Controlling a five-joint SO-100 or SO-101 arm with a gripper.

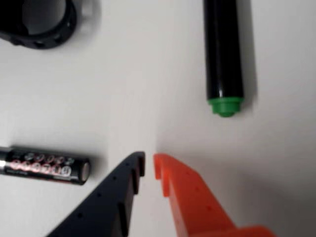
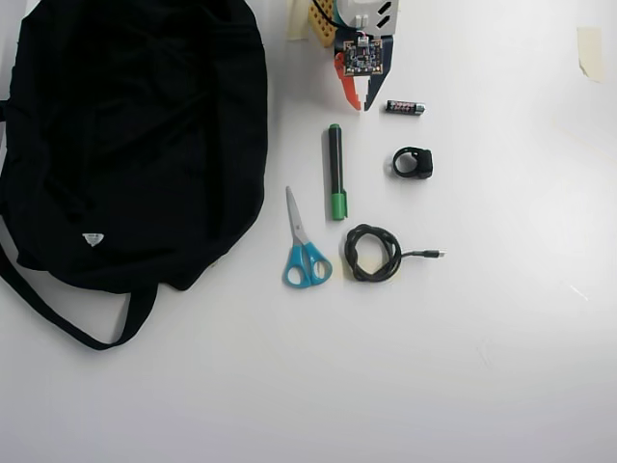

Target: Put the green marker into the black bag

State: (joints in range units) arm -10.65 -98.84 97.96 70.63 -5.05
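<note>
The green marker (image 2: pixel 335 172) lies flat on the white table, its green cap toward the scissors and its small green end toward the arm. In the wrist view its black barrel (image 1: pixel 223 49) and that small green end show at the upper right. My gripper (image 1: pixel 149 164) hovers just short of the marker's small end and a little to its side, with the black and orange fingertips almost touching and nothing between them. From overhead the gripper (image 2: pixel 362 102) sits between the marker's top end and the battery. The black bag (image 2: pixel 135 145) fills the left of the overhead view.
A short black battery (image 1: pixel 44 165) (image 2: pixel 405 107) lies beside the gripper. A black ring-shaped piece (image 2: pixel 413 162) (image 1: pixel 39 22), blue-handled scissors (image 2: pixel 304 246) and a coiled black cable (image 2: pixel 374 253) lie around the marker. A tape strip (image 2: pixel 590 50) sticks at the far right.
</note>
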